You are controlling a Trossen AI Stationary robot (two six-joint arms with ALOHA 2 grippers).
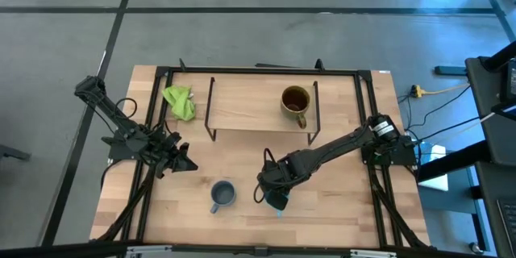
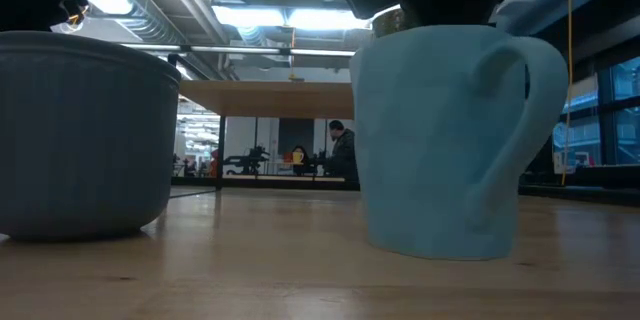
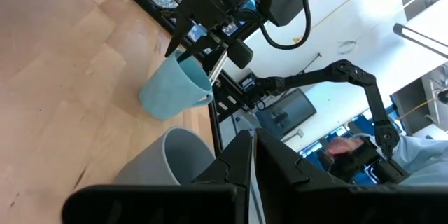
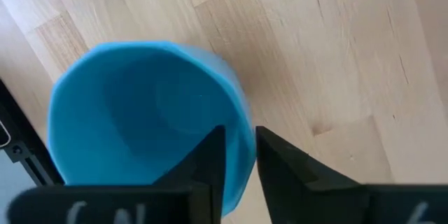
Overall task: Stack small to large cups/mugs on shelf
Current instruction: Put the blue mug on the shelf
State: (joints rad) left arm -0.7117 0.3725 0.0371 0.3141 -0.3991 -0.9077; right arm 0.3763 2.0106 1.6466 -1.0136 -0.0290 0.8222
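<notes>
We begin with the sky-blue mug (image 4: 147,112), which stands upright on the table near its front edge. The right gripper (image 4: 239,155) is directly over it, and its two fingers stand on either side of the mug wall, one inside and one outside, with only a narrow gap between them. It looks like a grip on the rim, but we cannot tell if the pads press it already.

Just beside it stands the grey-blue mug (image 1: 222,194), free and untouched. The brown-olive mug (image 1: 295,102) is already on the shelf (image 1: 242,105), near its right end, with nothing inside it.

We judge that the task is at an early stage: only the largest mug is placed, and two mugs must still go up.

The left gripper (image 1: 184,161) waits over the left side of the table, fingers closed and holding nothing.

The table (image 1: 339,201) is light wood with a black frame. A green cloth (image 1: 179,101) lies beside the shelf. Behind, the low view shows a bright room with people far away.
</notes>
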